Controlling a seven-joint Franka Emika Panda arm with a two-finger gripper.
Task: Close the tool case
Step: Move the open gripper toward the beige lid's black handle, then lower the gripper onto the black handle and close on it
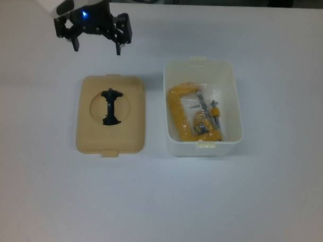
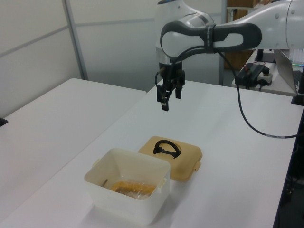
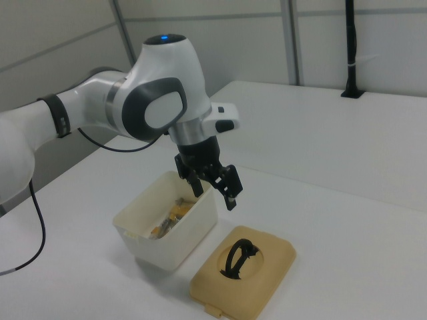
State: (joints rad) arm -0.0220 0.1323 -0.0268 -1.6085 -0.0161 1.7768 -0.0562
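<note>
The tool case lies in two parts on the white table. Its white tub (image 1: 201, 143) (image 2: 128, 194) (image 3: 175, 235) stands uncovered on the top view's right and holds a yellow clamp (image 1: 184, 114) in clear wrap. The beige lid (image 1: 126, 131) (image 2: 185, 164) (image 3: 267, 267) lies flat beside the tub on the top view's left, its black handle (image 1: 111, 107) upright in the round recess. My gripper (image 1: 96, 46) (image 2: 170, 99) (image 3: 215, 193) hangs open and empty above the table, just past the lid's upper edge in the top view, touching nothing.
White table (image 1: 158, 206) all around the case. In the left view a black cable (image 2: 251, 118) loops from the arm at the right, with a power strip (image 2: 254, 72) and a desk edge behind. A wall panel stands at the back.
</note>
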